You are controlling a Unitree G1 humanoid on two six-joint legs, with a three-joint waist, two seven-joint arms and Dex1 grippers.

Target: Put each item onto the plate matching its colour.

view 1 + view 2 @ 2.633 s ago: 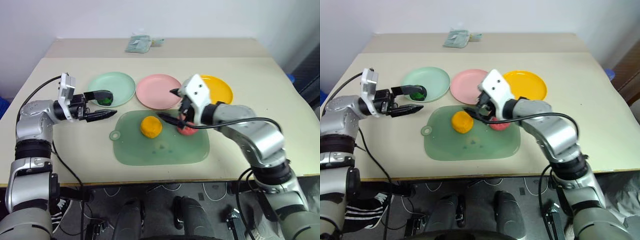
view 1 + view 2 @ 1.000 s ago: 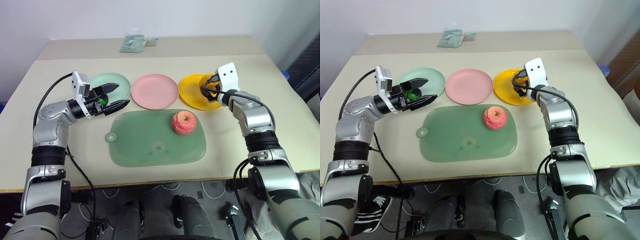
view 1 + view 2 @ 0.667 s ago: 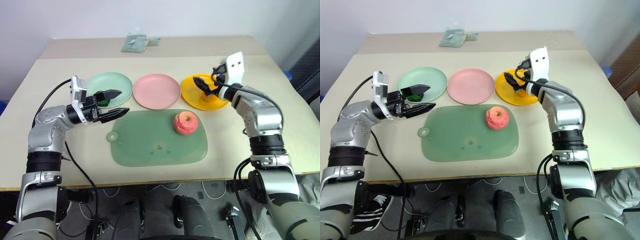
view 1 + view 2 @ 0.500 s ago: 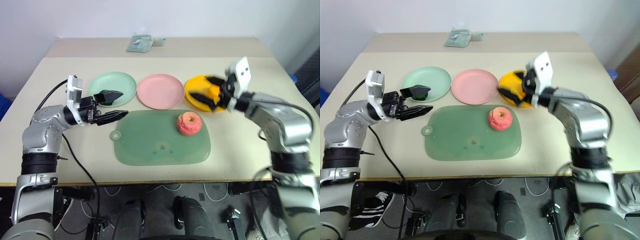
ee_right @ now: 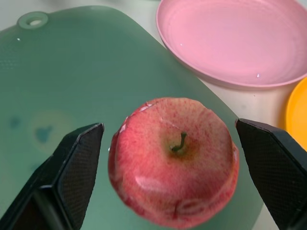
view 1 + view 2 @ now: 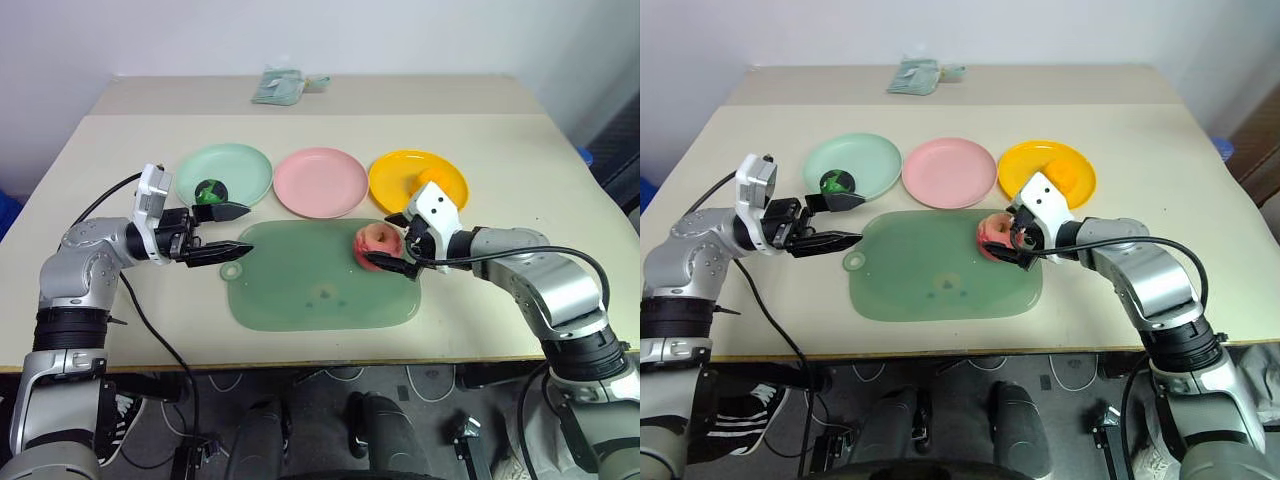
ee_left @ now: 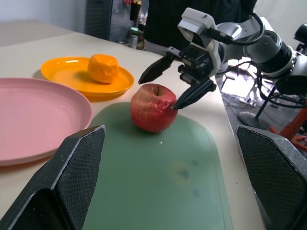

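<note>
At the time of inspection, the green mat (image 6: 325,282) lay nearest the table's front edge, and on its right-hand end stood the one item not yet sorted, the pink-red apple (image 6: 378,243), stem upward. The right gripper (image 6: 393,241) was positioned at the apple with its two black fingers spread wide, one on either side of the fruit; the right wrist view confirmed clear mat between each finger and the apple, so nothing was gripped. The left gripper (image 6: 226,232) hovered level just beyond the mat's left corner, near the handle hole, with its fingers likewise spread wide and empty. Beyond the mat, the three plates stood in a row. The mint green plate (image 6: 240,165) carried the dark green ball (image 6: 210,190) near its front rim. The pink plate (image 6: 322,181), in the middle, was bare. The yellow-orange plate (image 6: 400,172) held the orange fruit (image 6: 433,185) on its front right part. In my judgement two of the three placements were complete, and the remaining work was to close on the apple, lift it and set it on the pink plate just behind it.
</note>
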